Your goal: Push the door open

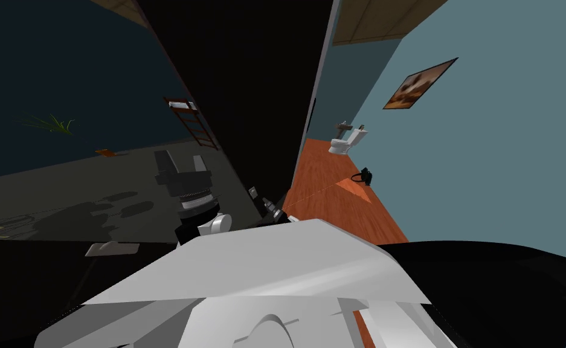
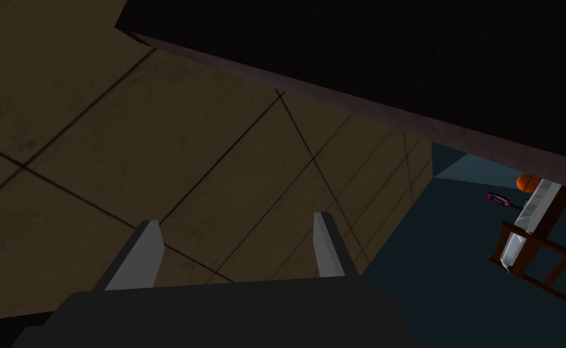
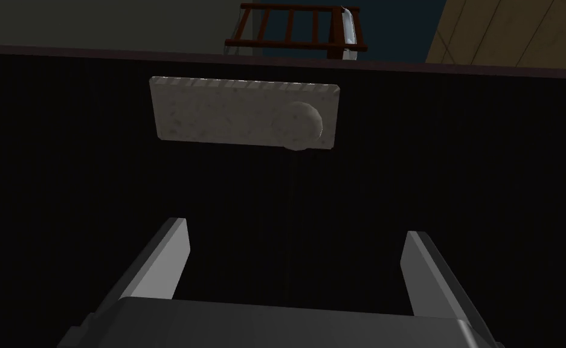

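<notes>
Approach step. Tall dark flat door point(image 3: 70, 181) fills the space ahead of right gripper point(image 3: 295, 254), fingers wide, near its grey speckled handle plate with round knob point(image 3: 227, 118). Left gripper point(image 2: 237, 244) spread too, idle. Next, likely: press forward against the panel.

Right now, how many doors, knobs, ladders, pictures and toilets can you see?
door: 2
knob: 2
ladder: 1
picture: 1
toilet: 1
Total: 7
</notes>
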`<state>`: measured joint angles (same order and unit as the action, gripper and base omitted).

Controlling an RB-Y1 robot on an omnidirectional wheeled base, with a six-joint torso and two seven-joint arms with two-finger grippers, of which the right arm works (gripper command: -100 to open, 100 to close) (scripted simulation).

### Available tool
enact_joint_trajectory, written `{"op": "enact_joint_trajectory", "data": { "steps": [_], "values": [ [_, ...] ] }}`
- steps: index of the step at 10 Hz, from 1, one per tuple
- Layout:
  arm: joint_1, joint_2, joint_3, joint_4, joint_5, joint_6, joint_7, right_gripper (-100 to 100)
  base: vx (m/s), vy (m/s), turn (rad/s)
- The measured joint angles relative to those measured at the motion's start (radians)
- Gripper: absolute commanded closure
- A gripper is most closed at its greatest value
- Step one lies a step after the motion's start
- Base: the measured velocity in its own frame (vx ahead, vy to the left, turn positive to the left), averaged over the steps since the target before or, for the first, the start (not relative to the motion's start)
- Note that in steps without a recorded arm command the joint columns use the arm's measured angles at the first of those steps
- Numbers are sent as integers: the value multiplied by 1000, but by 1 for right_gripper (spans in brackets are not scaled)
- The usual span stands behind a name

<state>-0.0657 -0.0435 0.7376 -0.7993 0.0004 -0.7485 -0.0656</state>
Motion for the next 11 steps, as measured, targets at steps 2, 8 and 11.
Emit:
{"op": "enact_joint_trajectory", "data": {
  "steps": [2,8,11],
  "values": [
    [-2,-9,-5,3,0,2,3,-100,116,111,18],
    [-13,14,-24,20,-1,2,10,-100,144,135,21],
    [-15,15,-24,19,-1,2,10,100,-13,-14,4]
  ]
}}
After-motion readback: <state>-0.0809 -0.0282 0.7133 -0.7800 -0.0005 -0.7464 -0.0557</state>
